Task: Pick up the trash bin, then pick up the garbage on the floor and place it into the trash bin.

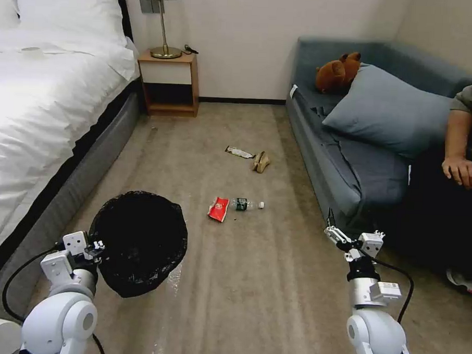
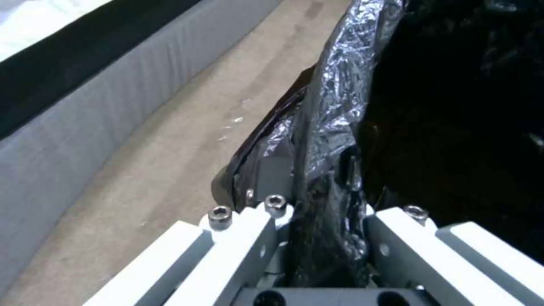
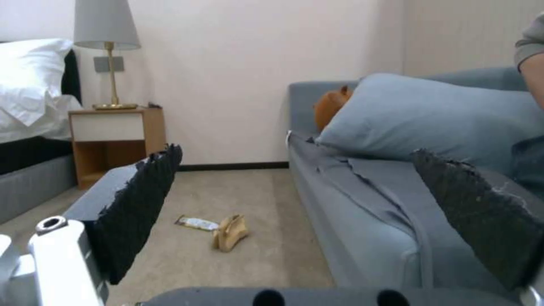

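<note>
Left gripper (image 2: 317, 238) clamps trash bin (image 1: 139, 240) rim; right gripper (image 3: 306, 212) spread, empty

A white-sheeted bed (image 1: 36, 95) is lying along the left wall. A wooden nightstand (image 1: 168, 83) is carrying a brass lamp (image 1: 164, 22). A brown teddy bear (image 1: 338, 72) is resting behind a grey-blue pillow (image 1: 387, 110) on the grey-blue sofa (image 1: 346, 166).

the room is evenly and softly lit, with no hard shadows on the carpet (image 1: 252, 282). the white bed (image 1: 35, 105) is bright but still shows its folds and creases. beside the bed, the black liner of the trash bin (image 1: 139, 240) swallows detail, though its crinkles catch silvery highlights in the left wrist view. the right wrist view's near pads (image 3: 136, 212) are soft and out of focus.
</note>
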Controlling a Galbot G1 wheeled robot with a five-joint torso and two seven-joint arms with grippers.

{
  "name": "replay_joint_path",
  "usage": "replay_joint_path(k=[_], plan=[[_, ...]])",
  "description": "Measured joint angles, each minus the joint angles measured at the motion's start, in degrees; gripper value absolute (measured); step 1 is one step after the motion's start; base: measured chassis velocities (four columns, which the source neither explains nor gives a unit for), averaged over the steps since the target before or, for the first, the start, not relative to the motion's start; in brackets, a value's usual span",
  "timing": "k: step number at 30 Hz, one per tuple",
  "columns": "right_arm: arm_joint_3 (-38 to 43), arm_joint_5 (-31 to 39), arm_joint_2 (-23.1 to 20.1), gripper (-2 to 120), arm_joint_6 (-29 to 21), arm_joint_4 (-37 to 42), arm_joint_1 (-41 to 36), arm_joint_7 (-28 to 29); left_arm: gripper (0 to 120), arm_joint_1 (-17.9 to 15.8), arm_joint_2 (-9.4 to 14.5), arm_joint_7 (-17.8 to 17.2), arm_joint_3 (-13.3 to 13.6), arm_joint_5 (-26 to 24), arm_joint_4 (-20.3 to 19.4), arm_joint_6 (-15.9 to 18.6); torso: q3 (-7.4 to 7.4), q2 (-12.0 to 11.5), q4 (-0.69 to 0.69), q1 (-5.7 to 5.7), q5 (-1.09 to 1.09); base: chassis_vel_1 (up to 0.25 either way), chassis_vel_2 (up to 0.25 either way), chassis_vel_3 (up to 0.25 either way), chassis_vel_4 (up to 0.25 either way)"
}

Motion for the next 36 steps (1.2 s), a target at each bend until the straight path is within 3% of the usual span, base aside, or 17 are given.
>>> replay_joint_path(k=[22,36], plan=[[2.08,1.97,0.08,100,0.5,0.92,-0.78,-0.65,1,0.61,-0.42,-0.33,-0.2,0.32,-1.63,0.42,0.0,0.0,0.0,0.0,0.0,-0.087,0.085,0.089,-0.093],[2.95,2.94,0.07,100,1.88,0.99,-2.22,-2.63,1,0.83,-0.92,-1.28,-0.59,-2.11,-2.87,0.7,0.0,0.0,0.0,0.0,0.0,-0.103,0.105,0.103,-0.104]])
